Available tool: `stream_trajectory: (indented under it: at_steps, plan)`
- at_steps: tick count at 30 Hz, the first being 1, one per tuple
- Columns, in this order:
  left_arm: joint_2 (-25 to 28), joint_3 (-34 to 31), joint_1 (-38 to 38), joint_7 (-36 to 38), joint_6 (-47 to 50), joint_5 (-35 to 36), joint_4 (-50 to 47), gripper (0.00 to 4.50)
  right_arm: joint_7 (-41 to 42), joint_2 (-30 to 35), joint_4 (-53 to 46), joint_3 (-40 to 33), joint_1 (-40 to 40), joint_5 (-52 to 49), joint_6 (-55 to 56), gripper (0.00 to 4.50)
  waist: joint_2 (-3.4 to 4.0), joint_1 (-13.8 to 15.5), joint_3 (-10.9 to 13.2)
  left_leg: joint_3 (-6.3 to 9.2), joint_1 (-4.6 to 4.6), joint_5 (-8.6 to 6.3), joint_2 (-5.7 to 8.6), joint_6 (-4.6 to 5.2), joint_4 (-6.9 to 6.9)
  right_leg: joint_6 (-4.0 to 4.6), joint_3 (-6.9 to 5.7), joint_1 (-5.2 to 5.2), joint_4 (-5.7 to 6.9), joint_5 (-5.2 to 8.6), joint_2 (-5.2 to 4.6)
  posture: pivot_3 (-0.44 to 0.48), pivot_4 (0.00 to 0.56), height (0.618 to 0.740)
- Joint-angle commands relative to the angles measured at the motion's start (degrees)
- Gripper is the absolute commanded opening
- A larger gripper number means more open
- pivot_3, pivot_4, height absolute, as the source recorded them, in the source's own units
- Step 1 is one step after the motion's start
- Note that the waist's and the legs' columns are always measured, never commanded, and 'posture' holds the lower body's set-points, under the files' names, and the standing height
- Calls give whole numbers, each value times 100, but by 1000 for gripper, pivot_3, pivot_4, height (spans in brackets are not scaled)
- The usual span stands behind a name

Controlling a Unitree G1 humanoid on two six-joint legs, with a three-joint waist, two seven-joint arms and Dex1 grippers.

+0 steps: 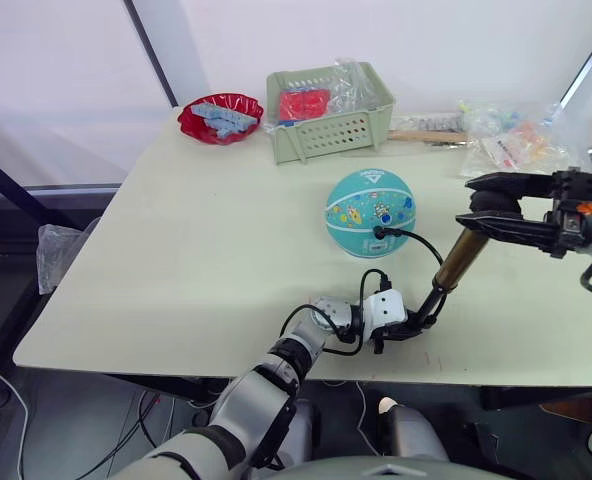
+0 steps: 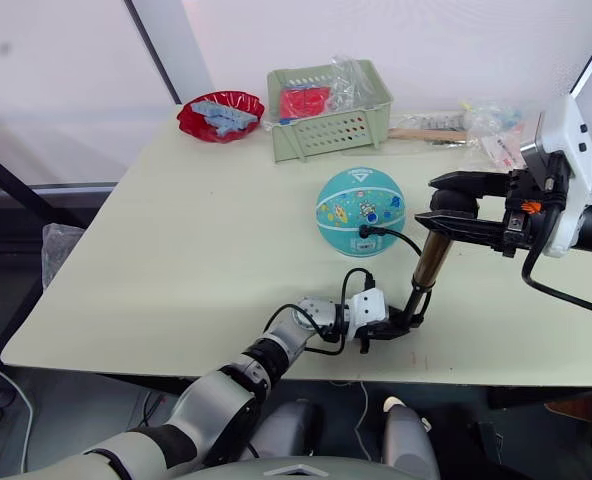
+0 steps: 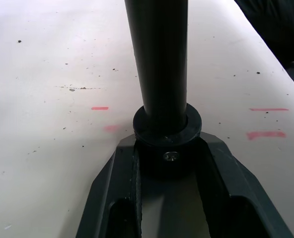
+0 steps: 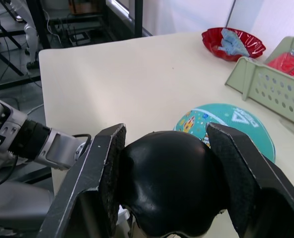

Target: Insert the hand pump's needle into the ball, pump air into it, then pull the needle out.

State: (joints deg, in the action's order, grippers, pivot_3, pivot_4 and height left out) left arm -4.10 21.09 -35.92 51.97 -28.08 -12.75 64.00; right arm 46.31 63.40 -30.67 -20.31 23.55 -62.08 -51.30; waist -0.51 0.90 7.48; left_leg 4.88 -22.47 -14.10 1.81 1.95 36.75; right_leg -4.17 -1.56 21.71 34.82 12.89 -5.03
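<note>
I see the ball (image 1: pixel 370 212) sitting on the counter (image 1: pixel 196 250), a bit past the middle toward 1 o'clock. It is teal with little cartoon pictures and a white triangle on top. The hand pump (image 1: pixel 454 266) stands tilted on the counter at about 4 o'clock from the ball, and it is near the ball but not touching it. Its gold tube leans up and away from me toward the right. My left gripper (image 1: pixel 411 326) is down low on the counter at the near edge, and its jaws are closed around the black bottom end of the pump. In the left wrist view I can see the two fingers (image 3: pixel 117 183) hugging the black ring at the base of the tube. My right gripper (image 2: pixel 454 213) comes in from the right side, and its jaws are closed on the black round handle (image 4: pixel 168 184) at the top of the pump. The thin black hose (image 1: pixel 408 237) curves from the pump over to the ball and meets it low on the side facing me. The needle is too small for me to see there. At 12 o'clock on the far side of the counter there is a green basket (image 1: pixel 328 112), and a red bowl (image 1: pixel 219 117) sits just to its left.
</note>
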Motion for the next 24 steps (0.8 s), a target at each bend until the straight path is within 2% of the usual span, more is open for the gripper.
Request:
stream_trajectory:
  at_steps: [1, 8, 15, 24]
  plan:
    - [287, 447, 397, 54, 596, -580, 808, 1104, -153, -109, -323, 191, 47, 298, 240, 2092, -1, -1, -2, 1, 0, 0, -1, 0, 0, 0, -1, 0, 0, 0, 1, 0, 150, 737]
    - [283, 497, 359, 95, 685, -614, 795, 1104, -107, -263, -559, 1091, -316, 951, 449, 2092, -52, -7, -43, 5, 8, -2, -4, -4, -1, 1, -5, -2, 0, 1, 2, 0, 150, 737]
    - [289, 547, 351, 113, 789, -619, 786, 1104, -27, -441, -515, 1601, -809, 1548, 679, 2092, -82, 3, -66, 12, 2, -7, -5, -13, -3, 1, -10, -2, -8, 1, -9, 0, 150, 737]
    - [294, 589, 344, 147, 858, -613, 764, 1104, -23, -859, 76, 2256, -1927, 2760, 1389, 2092, -112, 7, -86, 18, 2, -8, -4, -13, -4, 2, -18, -4, -9, 2, -2, 0, 150, 737]
